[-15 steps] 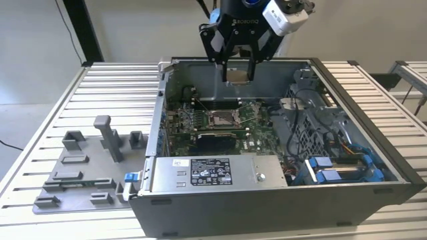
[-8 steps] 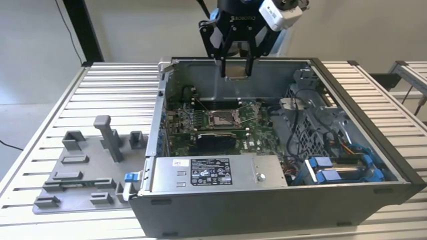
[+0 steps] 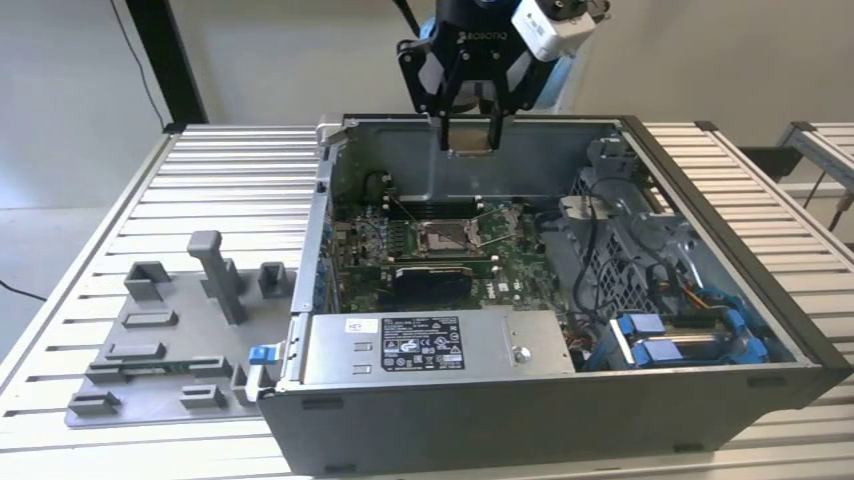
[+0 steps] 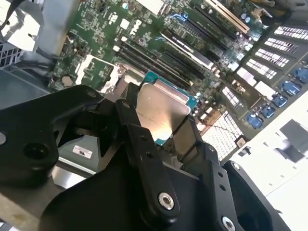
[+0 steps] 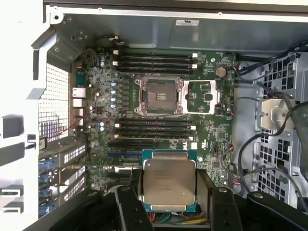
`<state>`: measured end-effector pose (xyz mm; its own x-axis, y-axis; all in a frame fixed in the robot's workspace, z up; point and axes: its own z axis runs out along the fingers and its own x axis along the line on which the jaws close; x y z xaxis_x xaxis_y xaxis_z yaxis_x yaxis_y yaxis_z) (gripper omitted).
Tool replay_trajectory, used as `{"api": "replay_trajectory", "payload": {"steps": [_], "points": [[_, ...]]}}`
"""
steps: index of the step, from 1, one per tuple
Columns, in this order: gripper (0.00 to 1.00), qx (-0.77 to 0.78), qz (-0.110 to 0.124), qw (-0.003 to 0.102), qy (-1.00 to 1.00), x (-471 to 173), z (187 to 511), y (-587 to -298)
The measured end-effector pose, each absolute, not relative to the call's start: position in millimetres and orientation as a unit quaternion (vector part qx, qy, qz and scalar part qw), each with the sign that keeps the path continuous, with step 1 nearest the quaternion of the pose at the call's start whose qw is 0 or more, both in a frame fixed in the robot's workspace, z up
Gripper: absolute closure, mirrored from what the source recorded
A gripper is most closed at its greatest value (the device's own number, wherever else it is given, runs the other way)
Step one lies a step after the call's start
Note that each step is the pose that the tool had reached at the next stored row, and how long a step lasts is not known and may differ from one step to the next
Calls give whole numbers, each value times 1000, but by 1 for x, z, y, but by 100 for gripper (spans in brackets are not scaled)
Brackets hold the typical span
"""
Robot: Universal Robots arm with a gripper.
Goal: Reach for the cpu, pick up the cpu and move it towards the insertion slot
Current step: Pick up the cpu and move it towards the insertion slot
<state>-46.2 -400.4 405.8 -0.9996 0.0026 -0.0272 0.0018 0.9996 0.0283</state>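
The cpu [image 3: 470, 153], a flat silver square with a teal rim, hangs in the air over the back of the open computer case. My gripper [image 3: 469, 143] is shut on it, with a black finger on each side. In both wrist views the cpu [image 5: 169, 182] [image 4: 160, 111] sits between the fingers [image 5: 129, 208] [image 4: 140, 142], metal top facing the camera. The insertion slot [image 3: 442, 238] [image 5: 158, 96], a silver-framed square socket with a dark centre, lies open on the green motherboard below the cpu and nearer the case's front. The cpu is well above the board and touches nothing else.
The grey case walls [image 3: 323, 200] ring the motherboard. A power supply [image 3: 420, 343] fills the front, and cables and blue drive bays [image 3: 667, 340] crowd the exterior view's right. A grey fixture plate with upright blocks [image 3: 174, 330] lies on the slatted table at the exterior view's left.
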Motion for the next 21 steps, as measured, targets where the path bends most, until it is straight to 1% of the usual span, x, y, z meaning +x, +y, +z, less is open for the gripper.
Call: {"api": "replay_trajectory", "payload": {"steps": [21], "points": [[100,5,14,14,1000,-46,398,-343]]}}
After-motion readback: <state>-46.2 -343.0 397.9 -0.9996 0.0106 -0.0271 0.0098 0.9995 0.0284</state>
